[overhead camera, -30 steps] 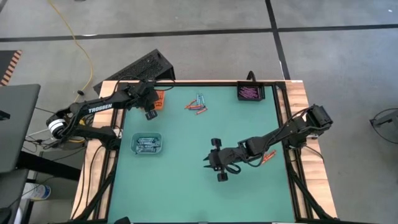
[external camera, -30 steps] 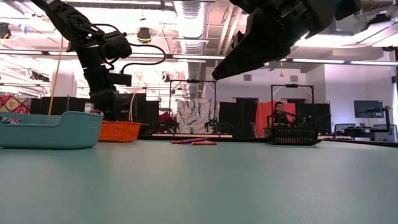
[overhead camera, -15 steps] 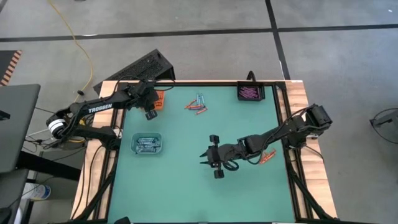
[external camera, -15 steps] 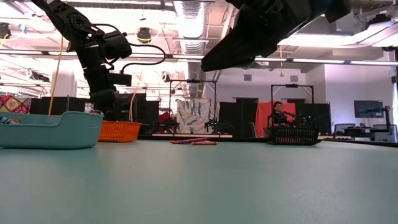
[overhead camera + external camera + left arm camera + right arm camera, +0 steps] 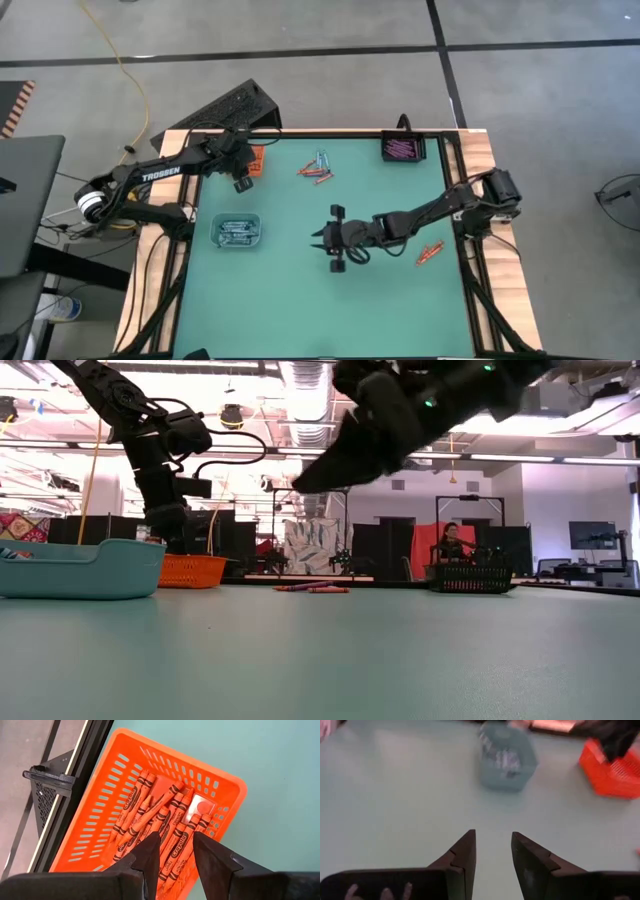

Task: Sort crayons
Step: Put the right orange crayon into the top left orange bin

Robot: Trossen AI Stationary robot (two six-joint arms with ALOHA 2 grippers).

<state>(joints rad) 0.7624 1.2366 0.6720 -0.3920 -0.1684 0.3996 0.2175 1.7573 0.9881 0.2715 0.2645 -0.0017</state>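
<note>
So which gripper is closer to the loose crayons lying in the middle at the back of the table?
Left. The left gripper hovers over the orange basket, a short way beside the loose crayons. The right gripper hangs over mid-table, farther from them.

Orange basket (image 5: 125, 790), slotted walls; orange crayons (image 5: 165, 827), black labels; teal tray (image 5: 236, 232); green table (image 5: 400, 310).

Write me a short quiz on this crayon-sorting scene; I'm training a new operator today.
1. True or false: the left hand hangs above the orange basket.
2. What colour are the crayons in the black basket? A orange, B purple, C blue-grey.
3. Fill in: the right hand is open and holds ____.

Key: 1 true; 2 B; 3 nothing.
</note>
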